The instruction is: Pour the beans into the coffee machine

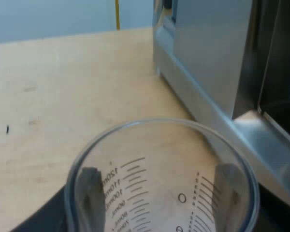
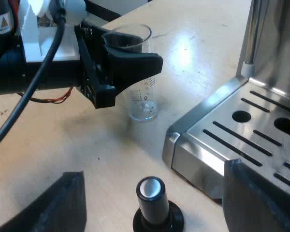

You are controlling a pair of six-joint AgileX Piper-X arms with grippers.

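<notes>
The left gripper (image 1: 159,203) pinches the clear plastic measuring glass with printed black millilitre marks (image 1: 150,145). Its two black fingers (image 1: 89,191) press on opposite sides of the wall, near the rim, and show through the plastic. The glass stands upright close to the base of the brushed-steel espresso machine (image 1: 208,58), apart from it. Pale wood shows straight through its wall and bottom.

The right gripper (image 2: 162,200) hangs with its jaws spread wide, one black finger (image 2: 63,205) over bare wood and the other over the corner of the machine's slotted steel drip tray (image 2: 246,130). Between them, just beside that corner, stands a tamper with a black knob and a white cap (image 2: 153,205), touched by neither finger. From here the glass sits beyond the tamper, farther from the tray's corner.

Everything rests on a light wooden table (image 1: 53,96) with a few small dark specks. Beyond the table's edge rises a pale blue wall (image 1: 48,17) with a thin yellow upright strip (image 1: 117,14).
</notes>
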